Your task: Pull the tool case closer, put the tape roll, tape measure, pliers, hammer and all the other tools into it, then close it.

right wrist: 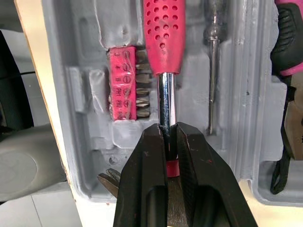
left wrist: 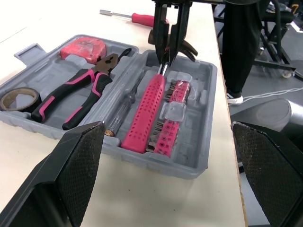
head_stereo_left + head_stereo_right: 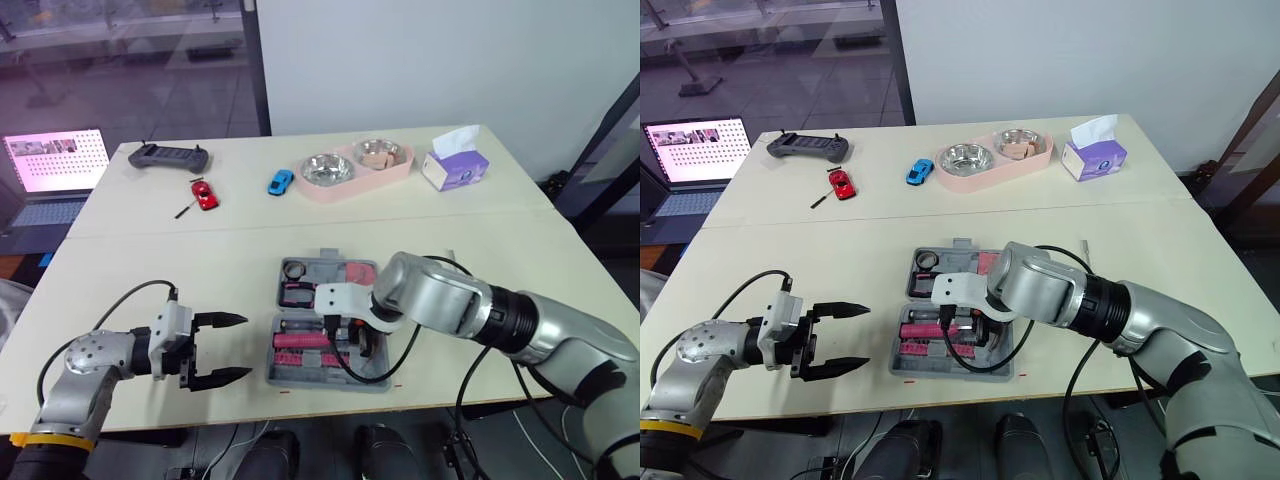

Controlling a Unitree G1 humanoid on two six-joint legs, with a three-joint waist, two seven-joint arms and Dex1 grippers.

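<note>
Already the hammer (image 1: pixel 163 38) rests in the open tool case (image 2: pixel 156 163) at lower centre, with the right gripper (image 1: pixel 166 130) clamped on its shaft. Tape roll (image 2: pixel 19 98), pliers (image 2: pixel 80 92) and tape measure (image 2: pixel 85 47) are stowed. A screwdriver (image 2: pixel 142 19) lies outside, and closing remains. The left gripper (image 3: pixel 247 347), lower left, has its fingers apart.

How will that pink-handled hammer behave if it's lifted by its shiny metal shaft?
Probably stiff: the hammer has a steel shaft and moulded handle. Likely head-heavy, so it may swing in the right gripper pinching it near the head. The polished shaft looks slippery and might twist.
</note>
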